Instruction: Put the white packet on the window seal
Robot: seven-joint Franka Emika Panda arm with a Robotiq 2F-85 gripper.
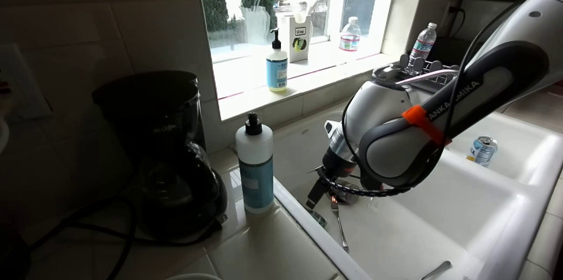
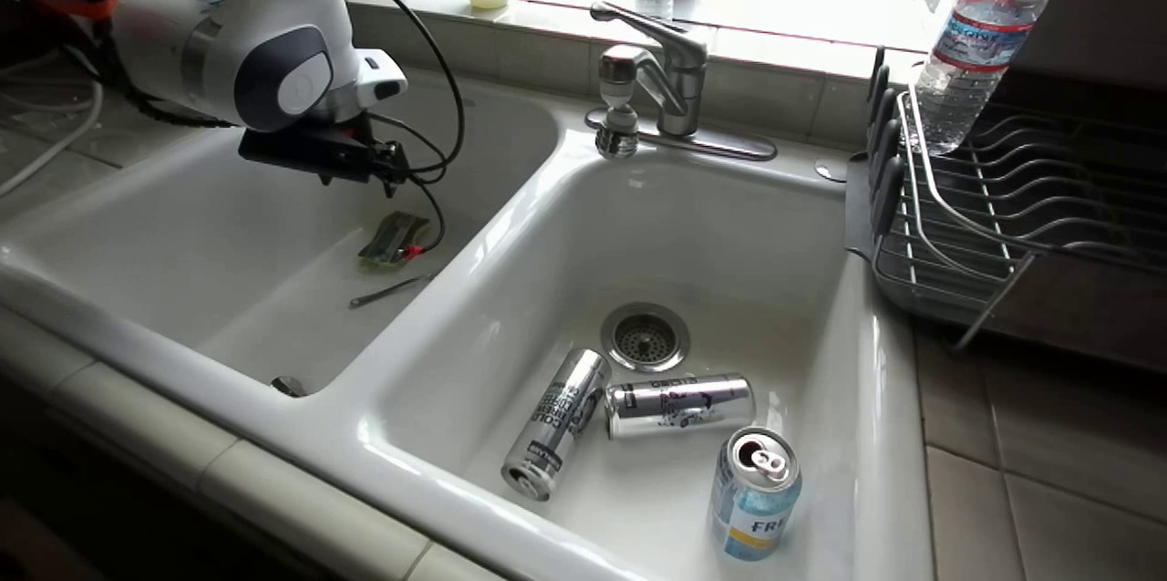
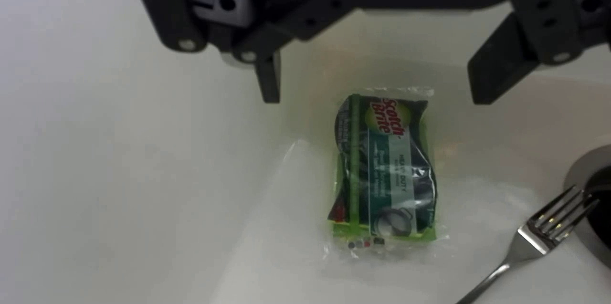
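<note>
The packet (image 3: 389, 168) lies beneath the spread gripper (image 3: 376, 98), below the countertop (image 1: 264, 249) edge; its long axis crosses the closing line.

Arm (image 2: 296, 11) white-grey, dark oval panel (image 2: 257, 93) with grey disc (image 2: 303, 90); pale lettering (image 1: 468, 90), "MIKA" readable. Orange band (image 1: 423, 122), thin black cable (image 1: 461, 69), ribbed black hose (image 1: 365, 192). Gripper (image 3: 376, 99) black: small round screws (image 3: 187, 45), light-grey blocks (image 3: 237, 7), squared fingertips (image 3: 496, 68).

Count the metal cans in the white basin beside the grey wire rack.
3: slim silver can lying nearest the white divider, second silver can lying mid-basin, blue cylindrical can standing upright. More may lie out of frame.
</note>
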